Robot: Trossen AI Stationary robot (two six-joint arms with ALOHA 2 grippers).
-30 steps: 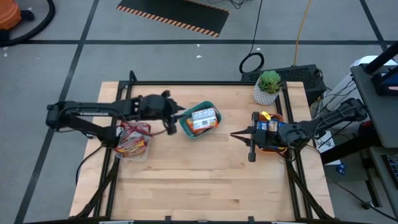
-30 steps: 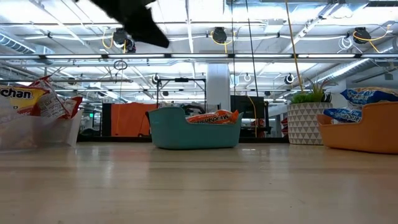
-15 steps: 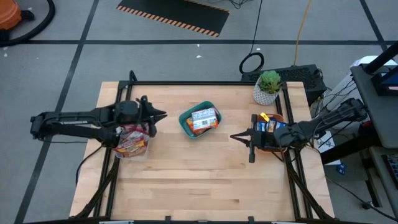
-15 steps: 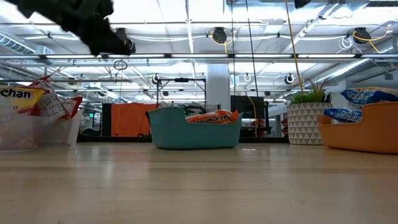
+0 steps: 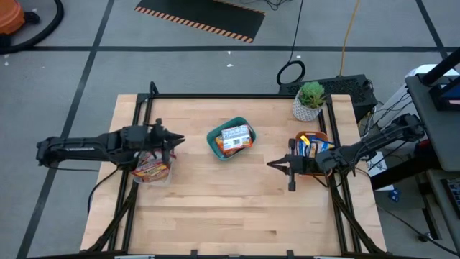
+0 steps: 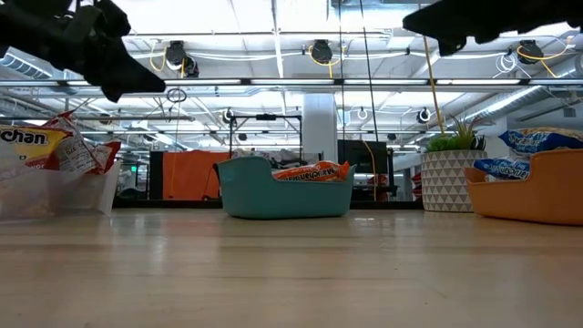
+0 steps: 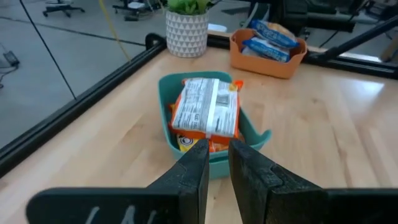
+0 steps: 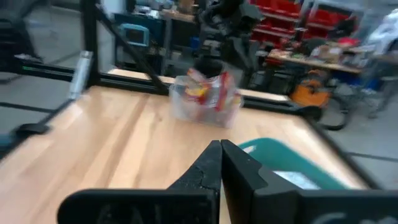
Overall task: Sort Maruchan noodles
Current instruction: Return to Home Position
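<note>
- The left pincer (image 5: pixel 177 139) hovers above the counter (image 5: pixel 215 216). Its two fingers are drawn almost together, with only a slit between them, and they hold nothing.
- Straight ahead of its fingertips sits the teal bin (image 7: pixel 166 118), near but apart. The orange packets (image 7: pixel 208 109) lie stacked inside, the top one showing its white printed back — its long axis runs away from the pincer, roughly in line with the arm.
- Just under and behind this pincer stands the clear container (image 5: pixel 169 177), with the red packets (image 5: pixel 149 167) in it.
- The right pincer (image 5: pixel 272 164) hangs over bare counter, fingers pressed together and empty. The orange tray (image 7: pixel 264 62) holding the blue packets (image 7: pixel 267 37) lies close behind its fingertips, by the wrist.
- No packet shows loose on the counter — every one in view sits in a container, so the sorting looks finished and only the arms' retreat seems left.
- That retreat likely turns on one thing: each pincer has a filled container right behind it. Pulling back would want height first, so that neither arm clips a rim.
- The teal bin lies between the two pincers, about equally near to each, and neither has cause to reach for it.
</note>
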